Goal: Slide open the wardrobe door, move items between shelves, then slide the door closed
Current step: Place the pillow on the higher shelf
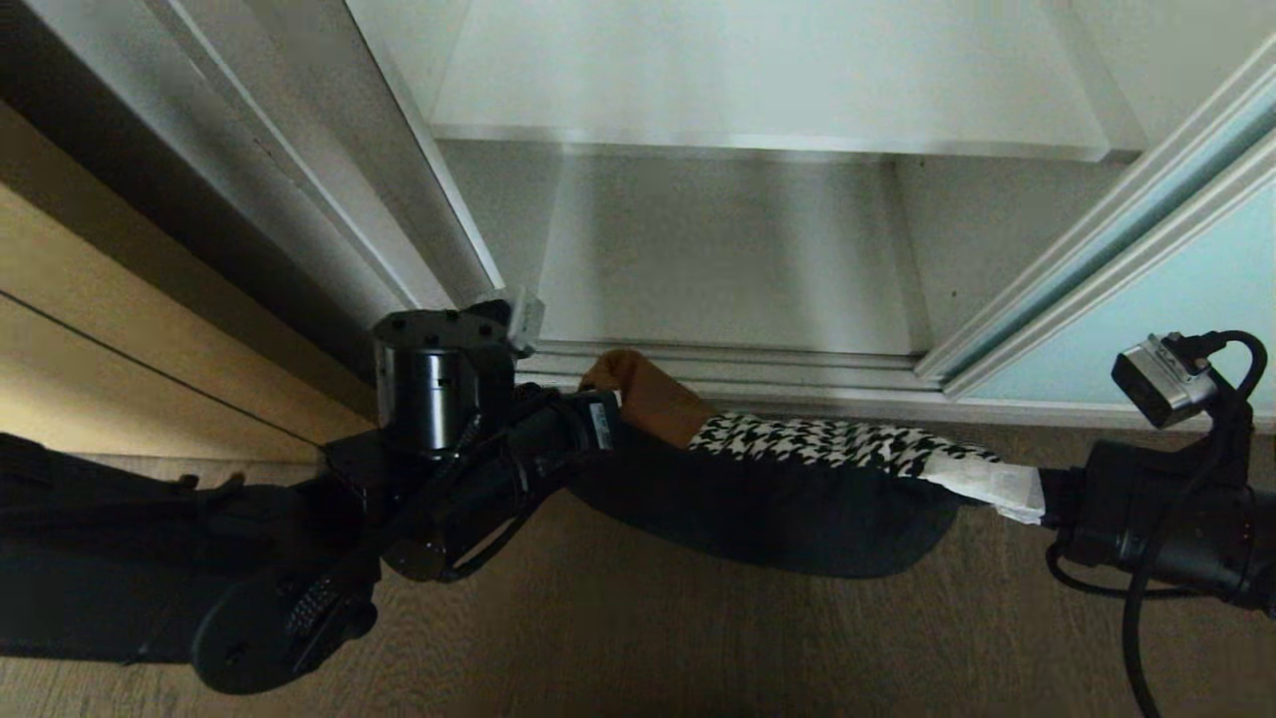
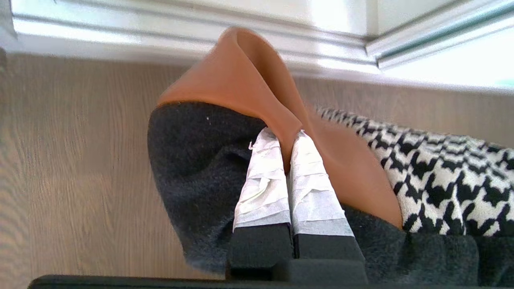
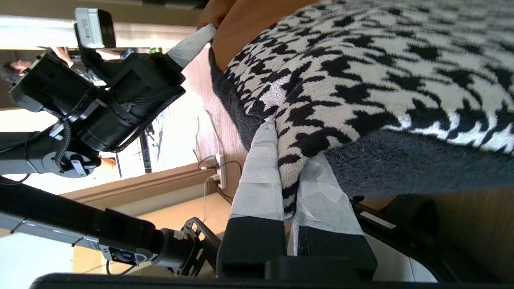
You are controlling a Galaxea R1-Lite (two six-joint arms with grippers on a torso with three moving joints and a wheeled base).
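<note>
Item one on my screens: the bundle of clothes (image 1: pixel 788 489), slung between my two grippers above the wooden floor (image 1: pixel 698 648), just in front of the wardrobe's bottom track (image 1: pixel 728 364). It is mostly black fabric (image 2: pixel 192 168), which sags lowest in the middle, with a rust-brown piece (image 2: pixel 249 84) at the left end and a houndstooth piece (image 3: pixel 361 68) running along the top toward the right end. Item two: my left gripper (image 2: pixel 288 132), its taped fingers (image 2: pixel 263 180) pressed almost together on a fold of the rust-brown piece, with the black fabric bunched just beside them. Item three: my right gripper (image 3: pixel 290 176), its taped fingers (image 3: pixel 261 172) closed narrowly on the houndstooth edge, the black fabric lying against the outer finger. In the head view only a white taped tip shows at that end, so I read the grip from the wrist camera. Item four: the wardrobe, open ahead of me, with a white upper shelf (image 1: pixel 768 100) and a white lower shelf (image 1: pixel 718 279) under it, both bare where I can see them. Item five: the sliding door (image 1: pixel 1176 299), frosted aqua glass in a pale frame, standing at the right of the opening. Item six: a tan wooden panel (image 1: pixel 120 329) to the left of the wardrobe frame.
</note>
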